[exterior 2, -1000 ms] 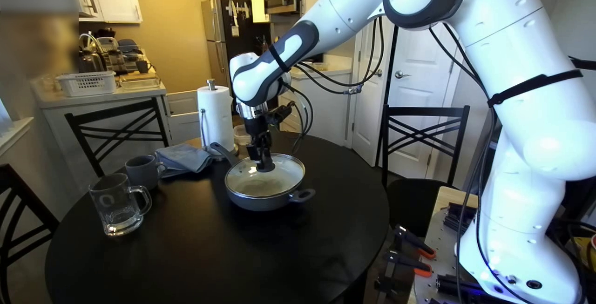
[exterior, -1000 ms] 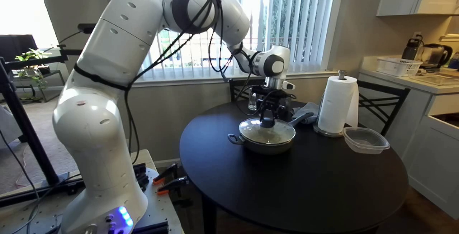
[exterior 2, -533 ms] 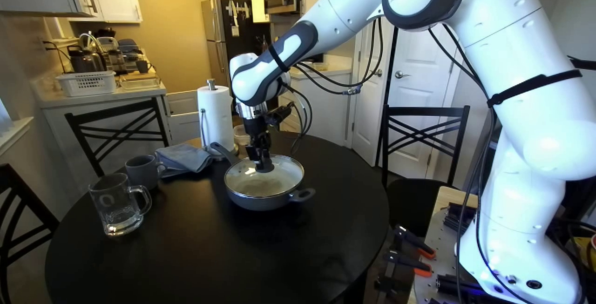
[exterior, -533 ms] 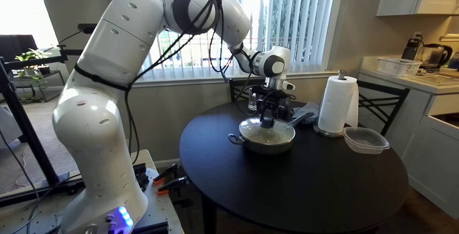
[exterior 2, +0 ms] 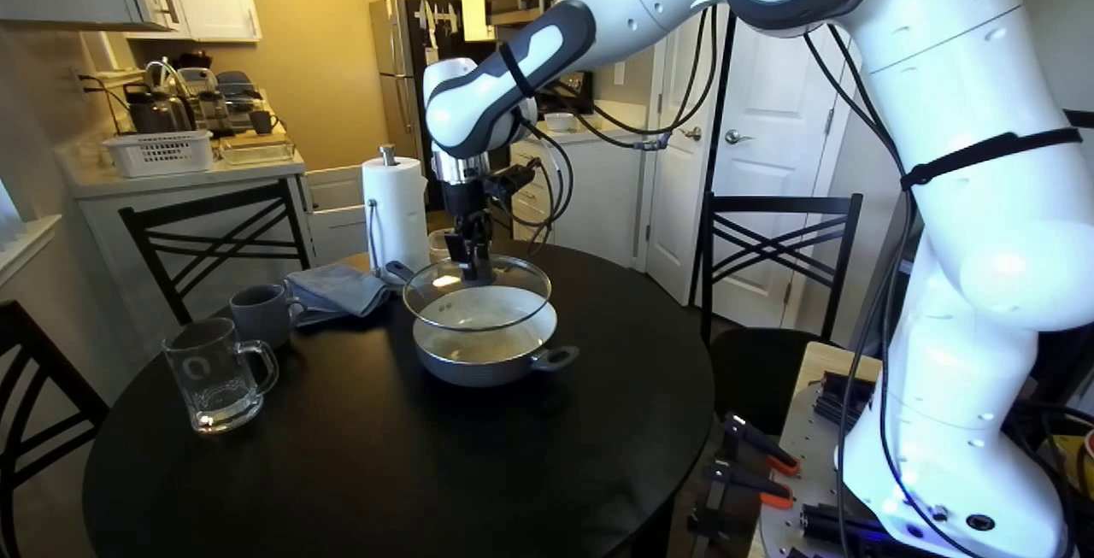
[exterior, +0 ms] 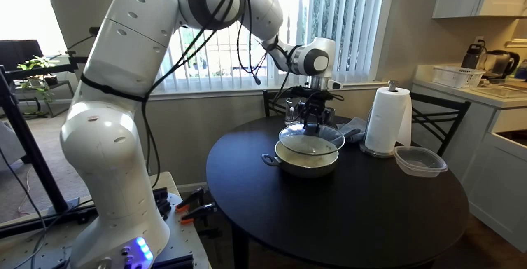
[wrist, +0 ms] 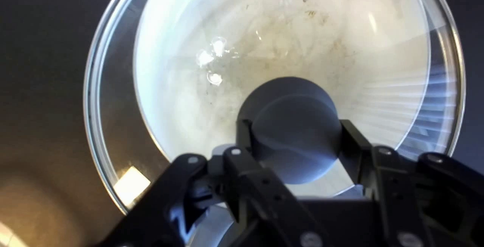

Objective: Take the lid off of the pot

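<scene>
The glass lid (exterior: pixel 302 145) with its thin metal rim hangs above the pot, apart from it; the gap also shows under the lid (exterior 2: pixel 449 310) in an exterior view. My gripper (wrist: pixel 297 136) is shut on the lid's dark round knob (wrist: pixel 297 120), with one finger on each side. The gripper shows above the lid in both exterior views (exterior: pixel 311 128) (exterior 2: pixel 476 272). The pot (exterior: pixel 308 171) stands on the table, its pale inside showing below the lid. Its short side handle (exterior 2: pixel 555 359) points toward the robot base. The long handle (exterior 2: pixel 399 271) is partly hidden behind the lid.
A paper towel roll (exterior: pixel 387 120) and a clear plastic container (exterior: pixel 420 162) stand beyond the pot. A glass mug (exterior 2: pixel 218 383), a grey mug (exterior 2: pixel 259 316) and a folded cloth (exterior 2: pixel 338 293) are also on the round black table (exterior 2: pixel 359 472).
The lid sat on the pot before. My gripper has risen with the lid, which is now lifted off the pot and shifted slightly away from the robot base. The pot has not moved.
</scene>
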`<state>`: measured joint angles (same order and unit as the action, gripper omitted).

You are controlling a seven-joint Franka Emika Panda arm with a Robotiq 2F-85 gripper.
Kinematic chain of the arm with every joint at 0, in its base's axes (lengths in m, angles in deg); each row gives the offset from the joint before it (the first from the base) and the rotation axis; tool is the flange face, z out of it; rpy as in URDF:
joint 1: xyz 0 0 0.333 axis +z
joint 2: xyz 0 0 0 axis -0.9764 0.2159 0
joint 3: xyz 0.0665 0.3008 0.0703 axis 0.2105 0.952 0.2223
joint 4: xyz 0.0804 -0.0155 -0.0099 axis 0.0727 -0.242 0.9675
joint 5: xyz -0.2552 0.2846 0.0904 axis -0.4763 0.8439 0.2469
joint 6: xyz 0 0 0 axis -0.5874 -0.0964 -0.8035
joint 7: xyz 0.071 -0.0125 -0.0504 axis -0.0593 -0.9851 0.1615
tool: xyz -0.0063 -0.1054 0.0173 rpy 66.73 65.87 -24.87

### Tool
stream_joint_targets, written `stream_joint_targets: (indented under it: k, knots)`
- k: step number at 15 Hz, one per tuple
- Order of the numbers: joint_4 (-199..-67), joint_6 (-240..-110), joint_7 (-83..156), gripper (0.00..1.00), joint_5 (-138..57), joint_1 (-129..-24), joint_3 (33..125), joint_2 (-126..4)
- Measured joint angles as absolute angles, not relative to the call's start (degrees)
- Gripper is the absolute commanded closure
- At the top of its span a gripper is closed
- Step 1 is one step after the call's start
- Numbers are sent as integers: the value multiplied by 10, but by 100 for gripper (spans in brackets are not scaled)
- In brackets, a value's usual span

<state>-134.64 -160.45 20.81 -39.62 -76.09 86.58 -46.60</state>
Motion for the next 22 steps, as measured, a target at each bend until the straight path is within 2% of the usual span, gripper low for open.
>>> stream_joint_targets:
  k: [12, 22]
  knots:
    - [-1394, -1590, 218, 67, -314, -870, 799, -558]
    - [-1432, -1628, 339, 67, -312, -887, 741, -495]
